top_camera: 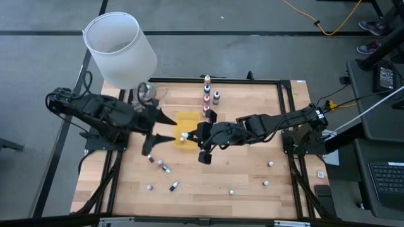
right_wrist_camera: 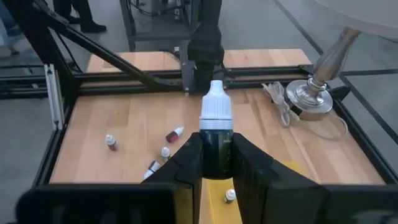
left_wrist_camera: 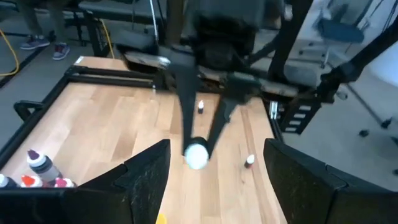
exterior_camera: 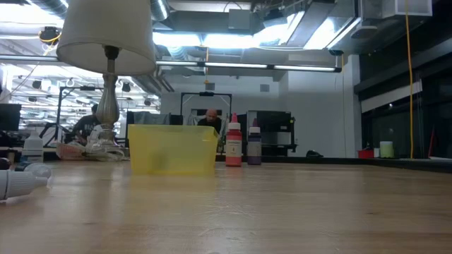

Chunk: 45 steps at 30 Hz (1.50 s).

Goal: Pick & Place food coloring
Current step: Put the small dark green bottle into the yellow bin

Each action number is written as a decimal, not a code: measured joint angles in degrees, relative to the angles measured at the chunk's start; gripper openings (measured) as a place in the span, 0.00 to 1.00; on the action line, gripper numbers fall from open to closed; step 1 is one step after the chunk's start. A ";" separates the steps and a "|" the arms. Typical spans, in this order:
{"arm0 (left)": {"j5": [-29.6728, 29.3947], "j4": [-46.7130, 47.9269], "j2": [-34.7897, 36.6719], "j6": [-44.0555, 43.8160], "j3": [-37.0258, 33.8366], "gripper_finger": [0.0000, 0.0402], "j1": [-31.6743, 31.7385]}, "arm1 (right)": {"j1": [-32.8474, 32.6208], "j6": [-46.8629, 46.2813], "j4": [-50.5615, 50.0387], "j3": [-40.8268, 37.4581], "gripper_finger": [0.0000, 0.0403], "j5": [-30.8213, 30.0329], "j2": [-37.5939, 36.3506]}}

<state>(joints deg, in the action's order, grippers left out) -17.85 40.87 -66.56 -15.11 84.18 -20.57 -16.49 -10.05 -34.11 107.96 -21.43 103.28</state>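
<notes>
My right gripper [top_camera: 191, 135] is shut on a food coloring bottle [right_wrist_camera: 216, 146] with a dark body and a white cap, held above the yellow tray [top_camera: 187, 122]. In the tray lies one small bottle [right_wrist_camera: 229, 195]. My left gripper [top_camera: 168, 127] stands open just left of the tray, facing the right gripper, with nothing between its fingers [left_wrist_camera: 146, 177]. More bottles [top_camera: 207, 94] stand in a row behind the tray. Others lie loose on the near half of the table [top_camera: 165, 168]. Neither gripper shows in the low view. My right gripper pinches the bottle's dark body [right_wrist_camera: 216, 155] between its two fingers, just below the white cap [right_wrist_camera: 216, 107]. The fingers come from the table's right, slanting down. The cap sticks out past the fingertips toward the left arm. The bottle is lifted clear, over the tray.
A table lamp with a white shade [top_camera: 120, 49] stands at the far left corner, its metal base [right_wrist_camera: 309, 93] and cord behind the tray. Loose bottles lie near the front edge [top_camera: 231, 191] and toward the right [top_camera: 270, 164]. A black frame [top_camera: 287, 101] rims the table.
</notes>
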 joint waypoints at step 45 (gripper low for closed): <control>-3.87 -2.37 -9.89 -9.22 -0.02 0.22 -3.33 | -3.54 3.07 -1.10 -0.02 0.18 0.46 0.00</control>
<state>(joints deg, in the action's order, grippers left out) -21.71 38.50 -76.44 -24.34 84.16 -23.90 -20.03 -6.98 -35.20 107.94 -20.97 103.28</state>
